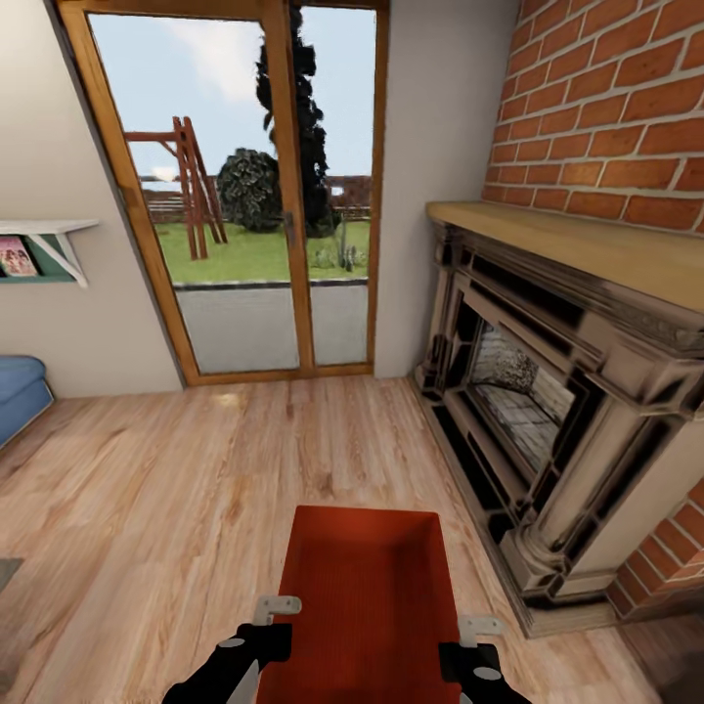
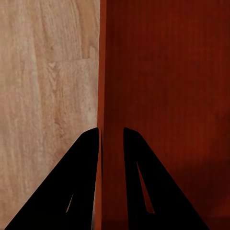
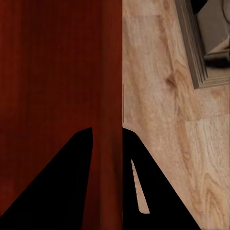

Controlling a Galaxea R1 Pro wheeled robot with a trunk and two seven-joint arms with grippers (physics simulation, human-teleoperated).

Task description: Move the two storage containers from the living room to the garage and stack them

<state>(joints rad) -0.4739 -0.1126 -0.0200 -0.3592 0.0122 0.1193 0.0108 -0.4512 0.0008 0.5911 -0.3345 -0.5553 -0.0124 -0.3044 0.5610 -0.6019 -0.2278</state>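
Transport is being carried out: one storage container is being held at the lower centre of the head view — its side walls between the fingers of the left gripper and right gripper — above the living room planks. Next, a turn toward the garage is likely being called for.

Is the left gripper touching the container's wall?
Touching. In the left wrist view, the left gripper has its fingers astride the storage container's side wall, the left one against it, with a gap between the wall and the right one.

Blue sofa, wall shelf.
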